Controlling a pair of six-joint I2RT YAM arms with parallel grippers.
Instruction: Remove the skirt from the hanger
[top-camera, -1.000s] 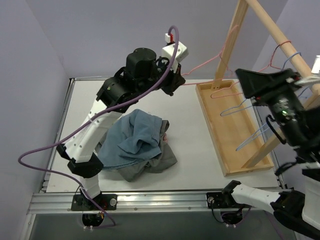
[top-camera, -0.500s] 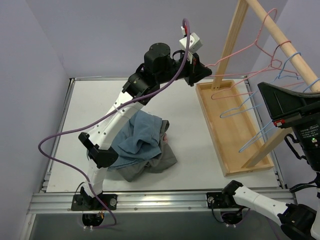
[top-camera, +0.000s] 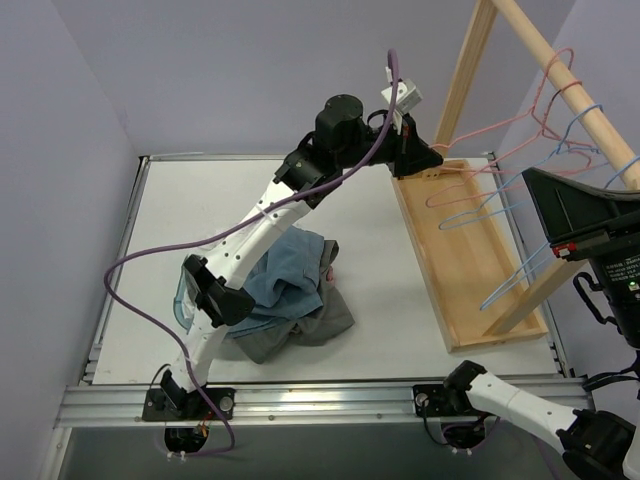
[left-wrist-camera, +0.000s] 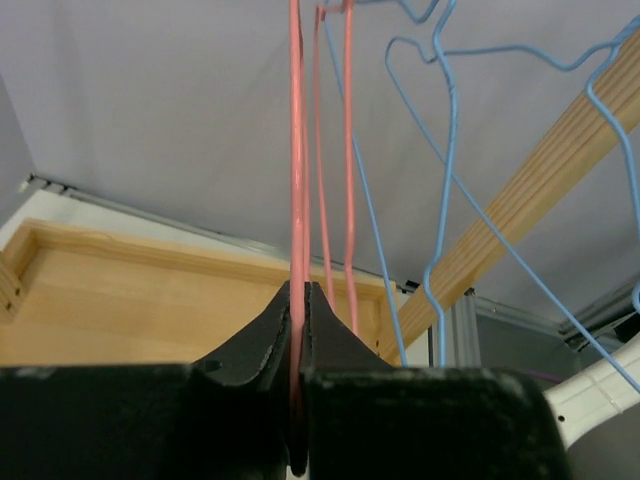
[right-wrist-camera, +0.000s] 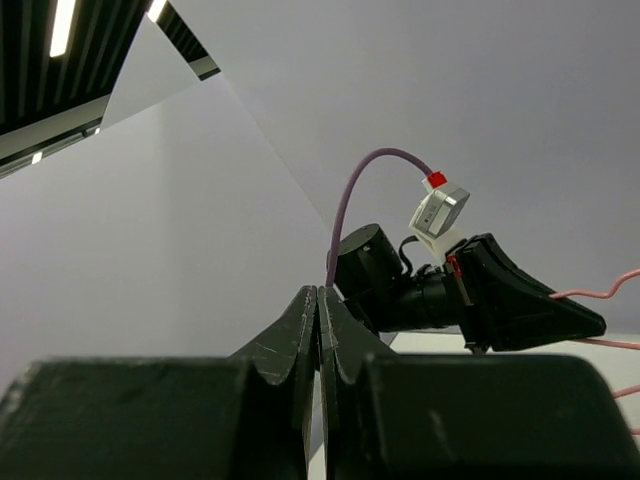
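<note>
The skirt is already off. It lies in a crumpled blue fabric heap (top-camera: 285, 275) on the white table (top-camera: 380, 260), over a rumpled grey cloth (top-camera: 325, 325). From overhead I cannot say for sure which folds belong to the skirt and which to the other garment.

The step in hand looks like tidying up, putting the bare hanger back on the rack. The left gripper (left-wrist-camera: 299, 300) is raised high towards the rack, its black fingers pinched tight on the lower run of the thin pink wire hanger (left-wrist-camera: 296, 150). No cloth hangs from the hanger. Its hook reaches up to the slanted round wooden rail (top-camera: 530, 30), just beside the light blue wire hangers (top-camera: 505, 283). Whether the hook is actually seated over the rail is hard to make out.

The right gripper (right-wrist-camera: 318, 310) is held up at the far right, well apart from the heap, fingers pressed together on nothing.

The next move probably calls for settling the hook over the rail without tangling it in the blue wires, then opening the left fingers and backing away
</note>
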